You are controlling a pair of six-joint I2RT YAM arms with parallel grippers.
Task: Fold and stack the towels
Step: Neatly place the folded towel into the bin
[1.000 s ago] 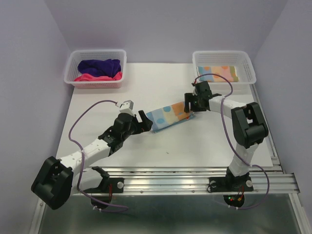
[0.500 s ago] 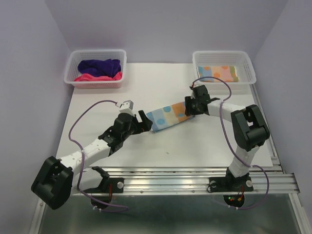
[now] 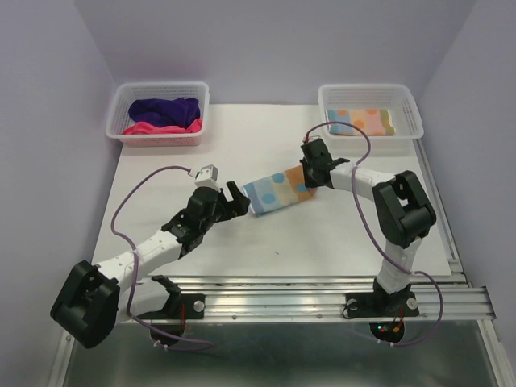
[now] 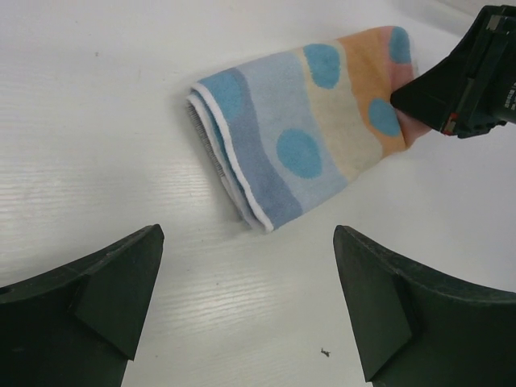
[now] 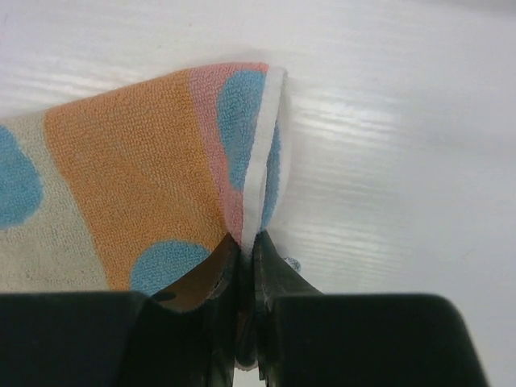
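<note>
A light blue folded towel with blue spots and an orange band lies in the middle of the white table [image 3: 322,234]. The right gripper [image 3: 310,176] pinches the towel's orange end. The left gripper [image 3: 235,201] sits just beside the blue end, not touching it, with its two fingers spread wide.

Only the view from above shows the far corners of the table. A white plastic mesh basket on the left [image 3: 121,133] holds a dark purple towel [image 3: 165,108] on top of a bright pink-red towel [image 3: 149,128]. A white plastic mesh basket on the right [image 3: 413,121] holds a second spotted towel [image 3: 364,122], lying flat.

The left wrist view shows something the top view does not: the stacked, folded edges at the towel's blue end, with a white hem.

The right wrist view shows the grip up close. The two black fingers are squeezed together on the towel's edge, and the cloth is pulled up a little into a peak there.
</note>
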